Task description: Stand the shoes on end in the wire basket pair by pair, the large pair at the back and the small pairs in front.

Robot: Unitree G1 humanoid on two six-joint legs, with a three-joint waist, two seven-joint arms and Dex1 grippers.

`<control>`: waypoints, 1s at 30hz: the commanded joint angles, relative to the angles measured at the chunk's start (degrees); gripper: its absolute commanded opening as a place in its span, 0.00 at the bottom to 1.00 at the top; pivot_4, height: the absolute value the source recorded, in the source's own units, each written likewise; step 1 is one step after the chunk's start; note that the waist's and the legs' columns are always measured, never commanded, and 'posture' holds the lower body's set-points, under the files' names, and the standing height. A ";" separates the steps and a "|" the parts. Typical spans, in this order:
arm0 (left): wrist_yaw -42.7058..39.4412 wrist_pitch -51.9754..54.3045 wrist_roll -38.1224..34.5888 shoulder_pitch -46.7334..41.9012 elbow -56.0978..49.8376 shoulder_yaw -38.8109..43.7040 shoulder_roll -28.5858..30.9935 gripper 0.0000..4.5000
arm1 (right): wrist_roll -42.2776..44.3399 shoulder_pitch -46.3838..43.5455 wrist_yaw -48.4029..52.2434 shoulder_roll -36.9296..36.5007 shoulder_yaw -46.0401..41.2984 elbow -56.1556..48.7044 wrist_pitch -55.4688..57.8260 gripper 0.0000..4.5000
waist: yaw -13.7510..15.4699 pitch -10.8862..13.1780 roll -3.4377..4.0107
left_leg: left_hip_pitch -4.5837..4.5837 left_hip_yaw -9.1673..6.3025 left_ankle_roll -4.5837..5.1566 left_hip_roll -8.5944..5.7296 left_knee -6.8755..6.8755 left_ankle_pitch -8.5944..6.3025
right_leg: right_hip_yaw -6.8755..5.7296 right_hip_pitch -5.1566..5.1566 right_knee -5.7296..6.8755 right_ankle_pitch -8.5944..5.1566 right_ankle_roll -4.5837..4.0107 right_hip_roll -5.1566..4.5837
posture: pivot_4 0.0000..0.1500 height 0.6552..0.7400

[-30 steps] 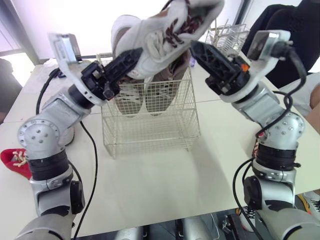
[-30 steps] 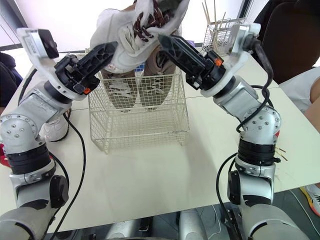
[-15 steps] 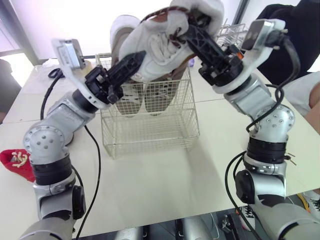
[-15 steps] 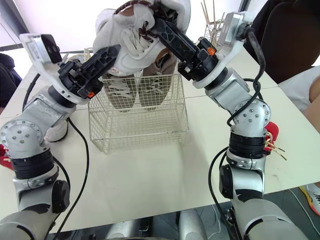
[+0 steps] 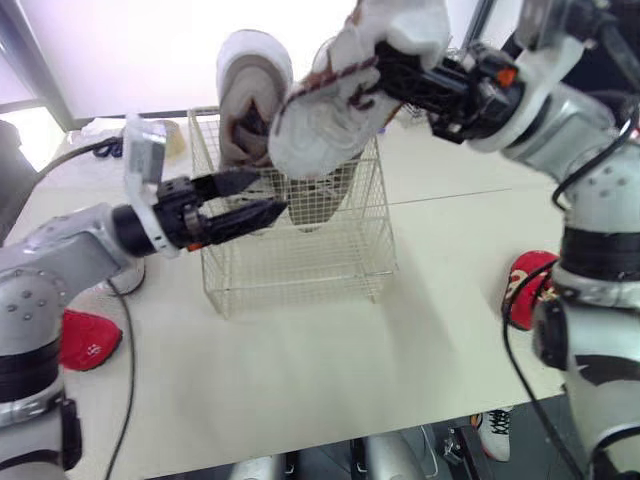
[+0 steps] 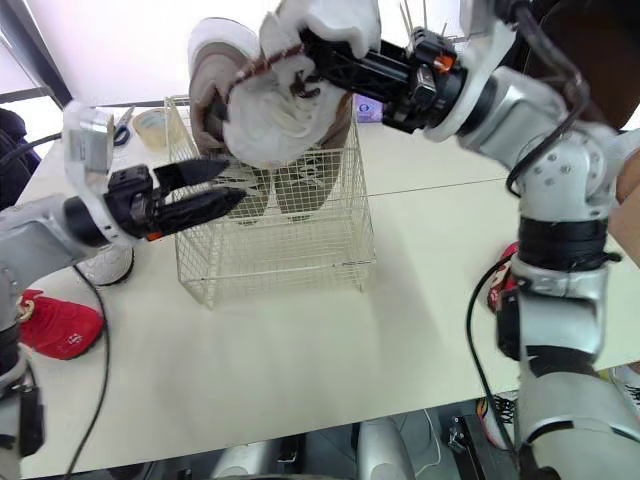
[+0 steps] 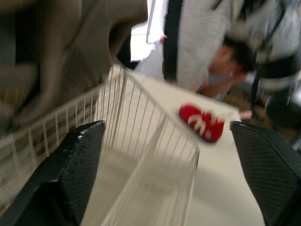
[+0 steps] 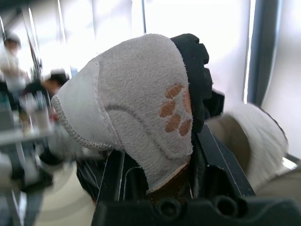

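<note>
Right gripper (image 6: 318, 68): jaws clamped on heel end of white shoe (image 5: 325, 115). Shoe held aloft, toe tipped down over rim of wire basket (image 5: 300, 262), toward its 12 o'clock side.

Left gripper (image 5: 272, 193): jaws parted, nothing between them. Tips past basket's 9 o'clock wall; touching or not, cannot tell.

Second white shoe (image 5: 252, 85) stands on end inside basket at 11 o'clock, top end above rim.

On table (image 5: 300, 350): red shoe (image 5: 88, 338) at basket's 8 o'clock, another red shoe (image 5: 532, 282) at 3 o'clock, both well apart from basket.

Head stereo downward over basket (image 5: 300, 265); wrist cameras close
</note>
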 commanded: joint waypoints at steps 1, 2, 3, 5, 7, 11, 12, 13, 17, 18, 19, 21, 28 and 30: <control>-3.60 -1.74 2.25 1.14 -1.82 2.33 2.51 0.99 | -8.34 -3.95 10.68 -1.86 3.77 4.97 -6.52 0.14 | -0.02 0.00 0.00 | 0.00 0.00 0.00 0.00 0.00 -0.01 | 0.00 0.01 0.00 0.00 0.00 -0.01 | 1.00 1.00; -4.01 -2.14 2.88 1.76 -2.17 2.56 2.91 0.99 | -11.89 -5.19 13.52 -2.13 5.75 7.69 -9.52 0.14 | 0.01 0.00 0.00 | 0.00 0.00 0.00 0.01 0.00 -0.01 | 0.00 0.00 0.00 0.00 0.00 -0.02 | 1.00 1.00; -4.10 -2.36 3.27 2.25 -2.51 2.85 3.07 0.99 | -15.65 -6.34 16.24 -2.18 7.91 10.47 -12.90 0.14 | 0.00 0.00 0.00 | 0.00 0.00 0.00 0.01 0.00 -0.01 | 0.00 0.00 -0.01 0.00 0.00 -0.03 | 1.00 1.00; -3.71 -2.79 3.61 2.90 -3.23 3.27 2.84 0.99 | -21.00 -8.63 20.53 -1.18 10.81 16.20 -18.16 0.14 | -0.02 0.01 0.01 | -0.01 0.01 -0.02 0.01 0.00 -0.01 | 0.01 -0.01 -0.01 0.00 0.01 -0.06 | 1.00 1.00; -2.91 -3.18 3.81 3.30 -3.92 3.44 2.35 0.99 | -24.52 -10.41 23.44 0.46 12.26 21.42 -22.04 0.14 | -0.01 0.01 0.01 | -0.03 0.00 -0.03 0.01 0.00 -0.01 | 0.01 -0.03 -0.02 0.01 0.01 -0.06 | 1.00 1.00; -1.58 -3.50 4.05 4.17 -5.31 3.71 1.76 0.99 | -31.20 -12.82 27.13 3.40 14.48 30.53 -29.13 0.14 | -0.03 0.02 0.02 | -0.05 0.00 -0.29 0.01 -0.05 0.12 | 0.01 -0.08 -0.02 0.01 0.01 -0.06 | 1.00 1.00; -1.24 -3.53 3.99 4.36 -5.66 3.81 1.64 0.99 | -32.81 -13.35 27.57 4.18 14.85 32.89 -30.87 0.14 | -0.04 0.02 0.02 | -0.06 0.00 -0.31 0.01 -0.06 0.13 | 0.01 -0.08 -0.02 0.01 0.01 -0.06 | 1.00 1.00; -0.83 -3.60 3.94 4.57 -6.05 3.93 1.54 0.99 | -34.40 -13.79 27.90 4.89 15.21 35.07 -32.57 0.14 | -0.07 0.02 0.02 | -0.06 0.00 -0.35 0.00 -0.07 0.15 | 0.01 -0.09 -0.03 0.01 0.01 -0.06 | 1.00 1.00; 0.47 -3.62 3.37 5.39 -7.26 4.54 1.33 0.99 | -38.02 -14.81 29.38 7.05 15.28 40.20 -36.07 0.14 | -0.01 0.02 0.03 | -0.06 0.00 -0.40 0.00 -0.09 0.17 | 0.01 -0.10 -0.02 0.01 0.01 -0.05 | 1.00 1.00; 0.83 -3.64 3.38 5.64 -7.54 4.73 1.33 0.99 | -38.72 -14.80 29.65 7.50 15.27 40.80 -36.48 0.14 | 0.00 0.03 0.03 | -0.06 0.00 -0.41 0.00 -0.09 0.18 | 0.01 -0.10 -0.02 0.01 0.01 -0.05 | 1.00 1.00; 1.15 -3.66 3.38 5.87 -7.79 4.91 1.32 0.99 | -39.42 -14.72 29.84 7.87 15.34 41.24 -36.95 0.14 | -0.01 0.03 0.03 | -0.06 0.00 -0.42 0.00 -0.09 0.18 | 0.01 -0.10 -0.02 0.01 0.01 -0.05 | 1.00 1.00; 1.76 -3.76 3.33 6.06 -8.09 5.00 1.16 0.99 | -41.58 -14.30 29.58 8.43 15.89 42.01 -38.45 0.14 | 0.02 0.03 0.03 | -0.06 0.00 -0.43 0.00 -0.09 0.19 | 0.00 -0.10 -0.02 0.01 0.01 -0.05 | 1.00 1.00; 2.64 -3.95 3.38 5.95 -8.32 4.65 0.99 1.00 | -43.54 -12.63 30.00 7.77 16.27 39.12 -39.37 0.90 | -0.05 0.03 0.03 | -0.06 0.00 -0.46 -0.01 -0.09 0.20 | 0.00 -0.10 -0.01 0.01 0.01 -0.04 | 1.00 1.00; 2.74 -3.98 3.44 5.81 -8.28 4.63 0.95 1.00 | -43.34 -11.95 30.00 6.55 16.80 36.78 -39.55 1.00 | -0.06 0.03 0.03 | -0.05 -0.01 -0.48 0.00 -0.08 0.21 | 0.00 -0.10 0.02 0.01 0.01 -0.03 | 1.00 1.00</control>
